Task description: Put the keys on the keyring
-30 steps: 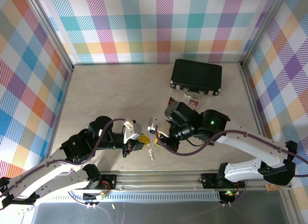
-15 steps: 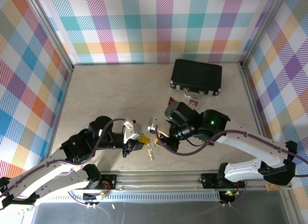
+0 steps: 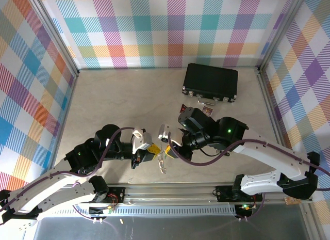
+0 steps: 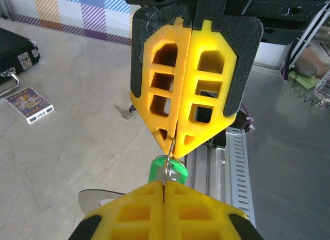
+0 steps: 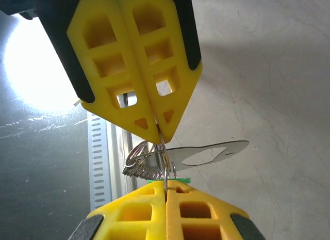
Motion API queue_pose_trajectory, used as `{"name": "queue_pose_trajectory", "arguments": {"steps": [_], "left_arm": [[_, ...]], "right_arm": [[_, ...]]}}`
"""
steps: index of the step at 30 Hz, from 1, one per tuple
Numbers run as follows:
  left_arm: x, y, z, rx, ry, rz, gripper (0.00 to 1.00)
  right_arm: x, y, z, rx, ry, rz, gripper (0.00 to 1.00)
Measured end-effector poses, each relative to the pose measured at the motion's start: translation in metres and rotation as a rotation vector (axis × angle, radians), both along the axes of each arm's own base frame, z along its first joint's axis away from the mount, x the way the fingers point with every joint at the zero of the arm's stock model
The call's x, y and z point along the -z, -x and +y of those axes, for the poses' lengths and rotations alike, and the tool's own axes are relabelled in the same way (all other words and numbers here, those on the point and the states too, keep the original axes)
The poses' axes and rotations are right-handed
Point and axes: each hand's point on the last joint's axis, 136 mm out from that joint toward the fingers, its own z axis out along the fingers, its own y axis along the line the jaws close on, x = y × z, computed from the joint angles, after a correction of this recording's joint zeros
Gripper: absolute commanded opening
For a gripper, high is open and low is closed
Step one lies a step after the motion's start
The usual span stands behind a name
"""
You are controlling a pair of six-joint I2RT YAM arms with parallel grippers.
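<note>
Beige table [image 3: 103,95], near edge — a tip-to-tip grip.
The left pincer [image 4: 164,186] and right pincer [image 4: 174,139] both clench the keyring [image 5: 146,162], green key [image 4: 167,172] between.

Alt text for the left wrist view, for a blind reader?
Two shut yellow grippers sit nearly tip to tip, left gripper below, right gripper above, both pinching a thin wire keyring beside a green key head.
</note>
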Motion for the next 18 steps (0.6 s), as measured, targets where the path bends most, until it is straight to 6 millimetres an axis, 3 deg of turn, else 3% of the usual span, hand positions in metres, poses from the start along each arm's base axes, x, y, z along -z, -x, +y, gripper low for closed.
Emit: {"name": "queue_pose_trajectory", "arguments": {"steps": [18], "left_arm": [[-0.002,0.0027,-0.001,0.015,0.009,-0.003,0.0]], "right_arm": [[-0.0099,0.0081,-0.003,-0.021,-0.038,0.021,0.0]]}}
